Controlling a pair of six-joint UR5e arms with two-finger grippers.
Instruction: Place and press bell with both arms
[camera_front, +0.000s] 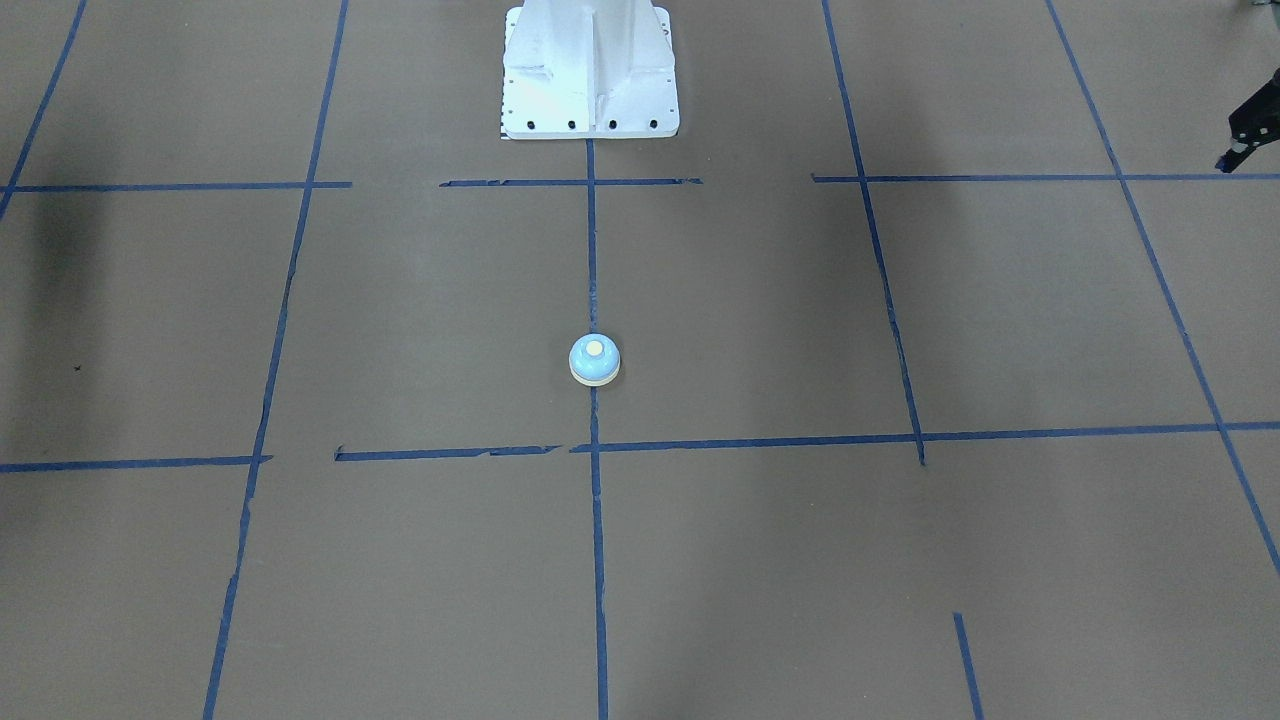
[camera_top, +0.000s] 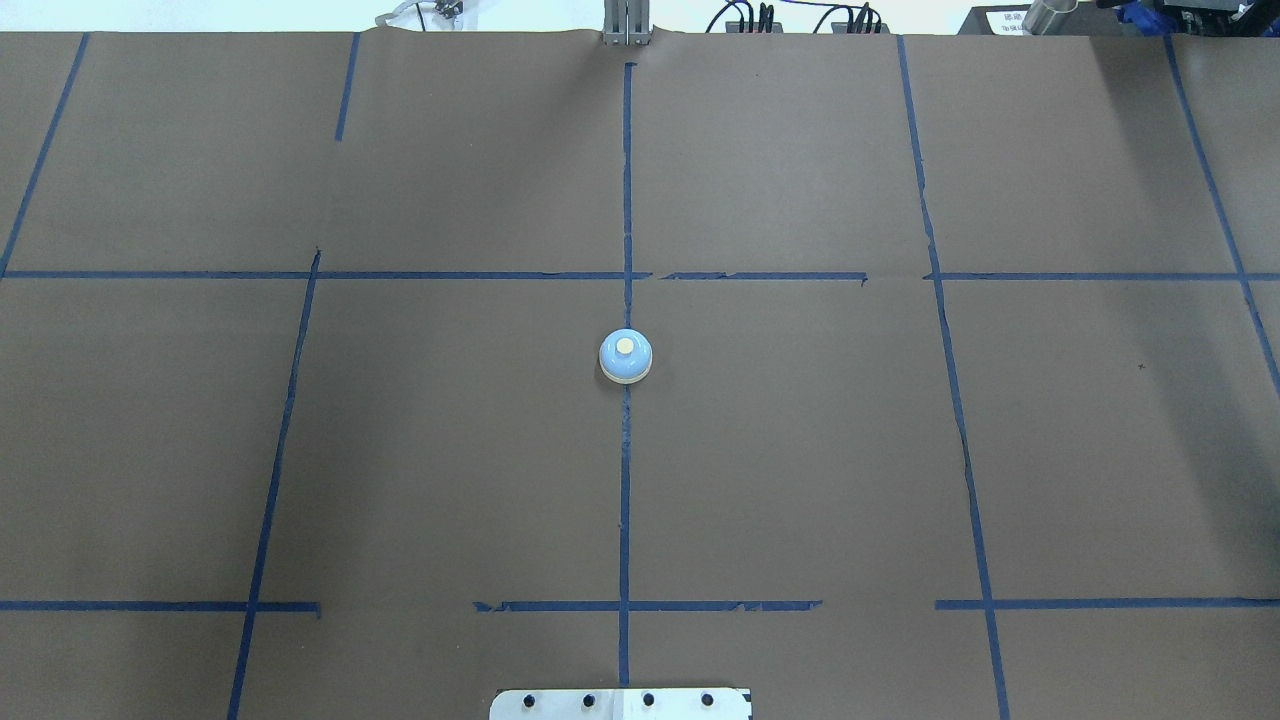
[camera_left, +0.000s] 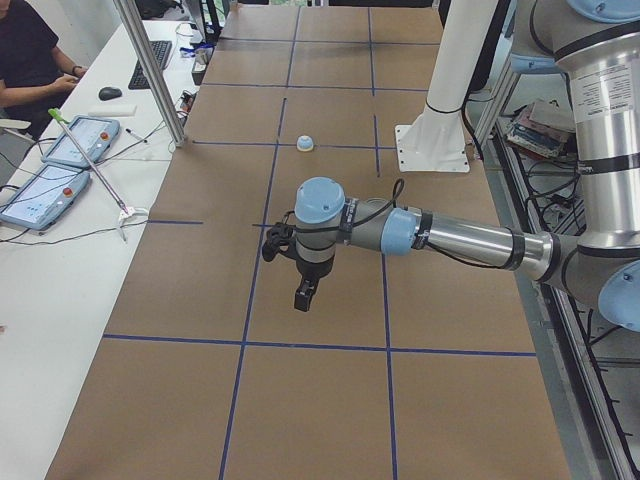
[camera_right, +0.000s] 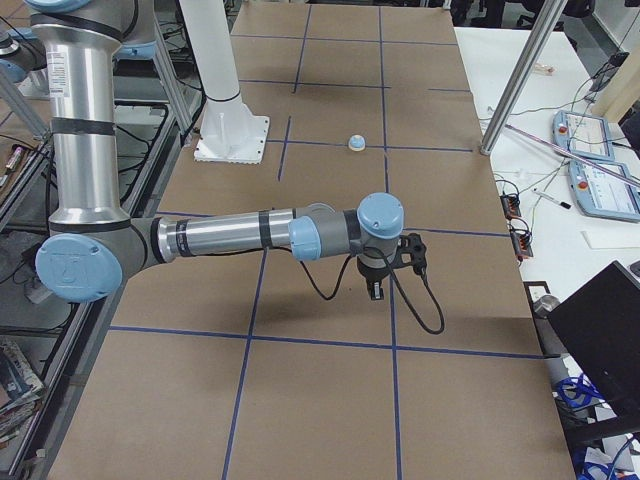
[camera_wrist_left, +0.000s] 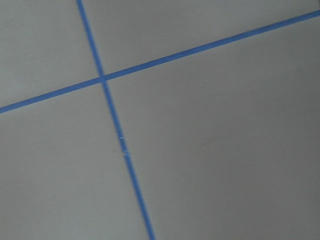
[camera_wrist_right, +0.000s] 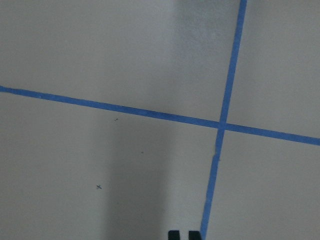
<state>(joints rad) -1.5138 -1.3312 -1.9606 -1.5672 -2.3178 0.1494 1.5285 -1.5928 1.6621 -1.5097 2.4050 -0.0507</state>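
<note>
The small light-blue bell (camera_front: 594, 360) with a cream button stands upright on the centre tape line of the brown table; it also shows in the overhead view (camera_top: 626, 356) and far off in both side views (camera_left: 306, 143) (camera_right: 357, 143). Nothing touches it. My left gripper (camera_left: 305, 295) hangs over the table far from the bell; only its black edge (camera_front: 1240, 135) shows in the front view, and I cannot tell its state. My right gripper (camera_right: 375, 292) hovers over a tape crossing, empty, its two black tips (camera_wrist_right: 183, 235) close together.
The white bolted pedestal (camera_front: 590, 70) stands behind the bell on the robot's side. Blue tape lines (camera_top: 626, 200) grid the table. A metal post (camera_left: 150, 70), tablets (camera_left: 80, 140) and a seated operator (camera_left: 20, 50) are beyond the far edge.
</note>
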